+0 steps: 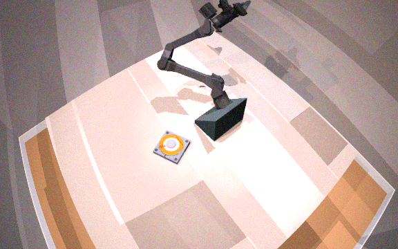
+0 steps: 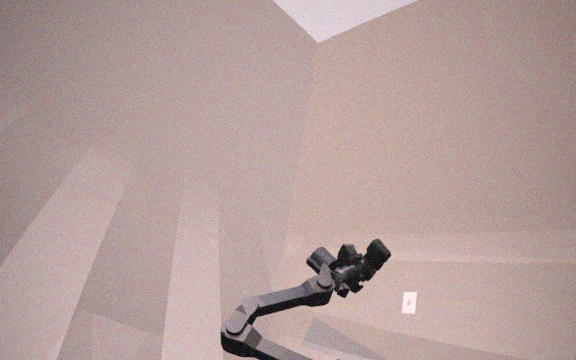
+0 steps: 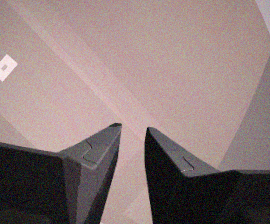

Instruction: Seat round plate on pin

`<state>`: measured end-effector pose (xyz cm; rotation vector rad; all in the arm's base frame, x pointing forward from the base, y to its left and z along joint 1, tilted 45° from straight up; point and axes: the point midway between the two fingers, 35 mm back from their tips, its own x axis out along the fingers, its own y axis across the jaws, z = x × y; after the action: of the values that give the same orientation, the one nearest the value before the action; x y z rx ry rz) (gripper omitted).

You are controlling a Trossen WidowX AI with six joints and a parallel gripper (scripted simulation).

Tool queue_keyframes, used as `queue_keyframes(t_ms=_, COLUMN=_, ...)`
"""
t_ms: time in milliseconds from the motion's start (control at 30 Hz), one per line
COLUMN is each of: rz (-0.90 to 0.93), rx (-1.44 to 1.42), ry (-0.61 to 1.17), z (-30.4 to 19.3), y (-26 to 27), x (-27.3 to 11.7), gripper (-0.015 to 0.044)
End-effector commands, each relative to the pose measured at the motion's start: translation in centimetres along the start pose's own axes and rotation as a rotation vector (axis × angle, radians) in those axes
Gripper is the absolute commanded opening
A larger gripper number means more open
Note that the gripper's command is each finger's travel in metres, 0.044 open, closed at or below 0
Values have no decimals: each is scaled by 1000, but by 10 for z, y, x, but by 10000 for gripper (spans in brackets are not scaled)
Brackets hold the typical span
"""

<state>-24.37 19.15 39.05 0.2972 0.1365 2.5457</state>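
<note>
Your gripper (image 1: 243, 7) is raised high and well away from the work, reaching out past the far edge of the table (image 1: 81, 114) from the arm's dark base block (image 1: 224, 117). In the wrist view its two dark fingers stand nearly together, with only a narrow slit of wall showing between the tips and nothing caught in it. They point up at the pale wall, where you can see a small white wall plate (image 3: 3, 67) at upper left.

Look to the top view for the task's thing: the round plate (image 1: 171, 144) with its orange ring sits on the grey square base (image 1: 182, 154), its white post (image 1: 171, 142) showing at the centre. That fixture lies on the table in front of the base block, near it but apart, and well apart from the gripper. You cannot make out the pin, the tab or the hole at this size, nor whether the plate lies flat.
</note>
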Motion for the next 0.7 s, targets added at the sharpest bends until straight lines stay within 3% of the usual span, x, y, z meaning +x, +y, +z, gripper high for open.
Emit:
queue_keyframes(t_ms=0, rz=-243, rx=20, ry=77, z=-13, y=-69, x=6, gripper=0)
queue_keyframes(t_ms=67, rz=-294, rx=27, ry=96, z=-17, y=-83, x=6, gripper=0)
queue_keyframes(t_ms=267, rz=-749, rx=115, ry=246, z=-45, y=-208, x=-32, gripper=0)
queue_keyframes(t_ms=333, rz=-790, rx=133, ry=238, z=-45, y=-219, x=-39, gripper=0)
queue_keyframes(t_ms=533, rz=-1170, rx=234, ry=320, z=-64, y=-305, x=-113, gripper=0)
queue_keyframes(t_ms=600, rz=-1222, rx=245, ry=340, z=-67, y=-314, x=-125, gripper=0)
queue_keyframes(t_ms=667, rz=-1363, rx=280, ry=393, z=-77, y=-338, x=-162, gripper=0)
